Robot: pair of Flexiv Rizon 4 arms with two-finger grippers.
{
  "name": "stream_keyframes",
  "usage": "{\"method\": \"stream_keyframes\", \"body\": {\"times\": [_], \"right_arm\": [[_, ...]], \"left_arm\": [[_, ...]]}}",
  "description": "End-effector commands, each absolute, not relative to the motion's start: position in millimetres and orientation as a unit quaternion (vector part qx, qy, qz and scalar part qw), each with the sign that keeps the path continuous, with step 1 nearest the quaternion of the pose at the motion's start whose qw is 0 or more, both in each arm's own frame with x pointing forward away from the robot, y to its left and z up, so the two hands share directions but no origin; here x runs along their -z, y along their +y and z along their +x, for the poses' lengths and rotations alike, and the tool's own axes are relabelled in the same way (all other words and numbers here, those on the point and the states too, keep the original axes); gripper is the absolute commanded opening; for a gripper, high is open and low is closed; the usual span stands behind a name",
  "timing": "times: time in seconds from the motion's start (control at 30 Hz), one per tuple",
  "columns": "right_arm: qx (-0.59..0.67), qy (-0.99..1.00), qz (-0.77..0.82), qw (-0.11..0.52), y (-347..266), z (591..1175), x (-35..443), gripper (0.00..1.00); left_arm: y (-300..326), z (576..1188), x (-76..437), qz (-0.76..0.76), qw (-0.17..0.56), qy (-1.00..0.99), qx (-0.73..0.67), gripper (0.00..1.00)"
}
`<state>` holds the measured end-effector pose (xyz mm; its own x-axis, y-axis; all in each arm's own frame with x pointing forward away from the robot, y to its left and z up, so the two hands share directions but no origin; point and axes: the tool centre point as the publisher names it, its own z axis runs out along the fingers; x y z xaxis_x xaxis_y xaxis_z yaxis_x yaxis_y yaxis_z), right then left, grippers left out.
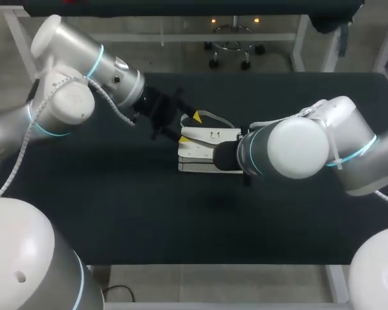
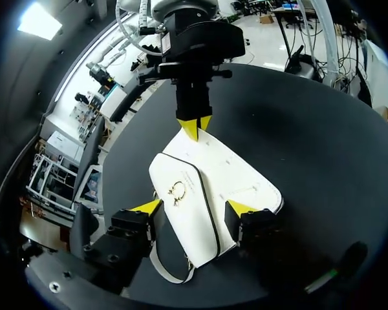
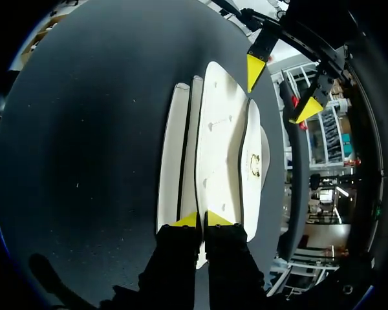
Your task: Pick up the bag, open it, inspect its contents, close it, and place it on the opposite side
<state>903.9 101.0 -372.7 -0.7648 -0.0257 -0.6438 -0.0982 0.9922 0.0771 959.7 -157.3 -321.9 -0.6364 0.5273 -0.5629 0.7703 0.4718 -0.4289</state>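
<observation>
The white rectangular flap bag (image 1: 204, 145) is lying flat at the middle of the black table (image 1: 116, 206). Its long axis is running left to right, its metal clasp (image 2: 178, 190) is facing up, and its pale strap (image 1: 210, 116) is looping toward the far side. The left gripper (image 1: 190, 128) is straddling the bag's left end with fingers spread, gripping nothing. Overhead, the right arm's bulky wrist is blocking its own fingers. The wrist views are showing the right gripper (image 3: 202, 219) clenched on a thin panel edge at the bag's right end.
</observation>
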Motion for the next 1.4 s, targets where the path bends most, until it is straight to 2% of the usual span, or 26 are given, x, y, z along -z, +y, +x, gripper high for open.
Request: {"method": "stream_keyframes", "body": {"times": [0.03, 0.27, 0.5, 0.77, 0.9, 0.97, 1.07, 1.17, 1.2, 1.4], "right_arm": [[-0.061, 0.926, -0.034, 0.372, 98.6, 901.9, 377.4, 0.00], [-0.061, 0.926, -0.034, 0.372, 98.6, 901.9, 377.4, 0.00], [-0.061, 0.926, -0.034, 0.372, 98.6, 901.9, 377.4, 0.00], [-0.061, 0.926, -0.034, 0.372, 98.6, 901.9, 377.4, 0.00], [-0.061, 0.926, -0.034, 0.372, 98.6, 901.9, 377.4, 0.00], [-0.061, 0.926, -0.034, 0.372, 98.6, 901.9, 377.4, 0.00], [-0.061, 0.926, -0.034, 0.372, 98.6, 901.9, 377.4, 0.00], [-0.061, 0.926, -0.034, 0.372, 98.6, 901.9, 377.4, 0.00], [-0.061, 0.926, -0.034, 0.372, 98.6, 901.9, 377.4, 0.00], [-0.061, 0.926, -0.034, 0.372, 98.6, 901.9, 377.4, 0.00]], "left_arm": [[-164.0, 968.4, 327.7, 0.395, 0.163, 0.839, 0.337, 0.63], [-170.1, 965.2, 337.5, 0.403, 0.156, 0.837, 0.335, 0.49], [-175.1, 959.5, 343.8, 0.418, 0.164, 0.832, 0.327, 0.53], [-179.8, 960.9, 351.9, 0.423, 0.176, 0.828, 0.324, 0.46], [-183.3, 965.3, 355.5, 0.422, 0.188, 0.827, 0.321, 0.33], [-184.8, 967.4, 356.7, 0.421, 0.195, 0.827, 0.317, 0.32], [-187.1, 970.1, 358.7, 0.417, 0.209, 0.830, 0.306, 0.22], [-188.6, 973.0, 360.6, 0.412, 0.216, 0.833, 0.299, 0.09], [-188.8, 974.0, 361.0, 0.409, 0.216, 0.835, 0.298, 0.00], [-187.6, 979.9, 355.2, 0.380, 0.217, 0.847, 0.301, 0.00]]}}
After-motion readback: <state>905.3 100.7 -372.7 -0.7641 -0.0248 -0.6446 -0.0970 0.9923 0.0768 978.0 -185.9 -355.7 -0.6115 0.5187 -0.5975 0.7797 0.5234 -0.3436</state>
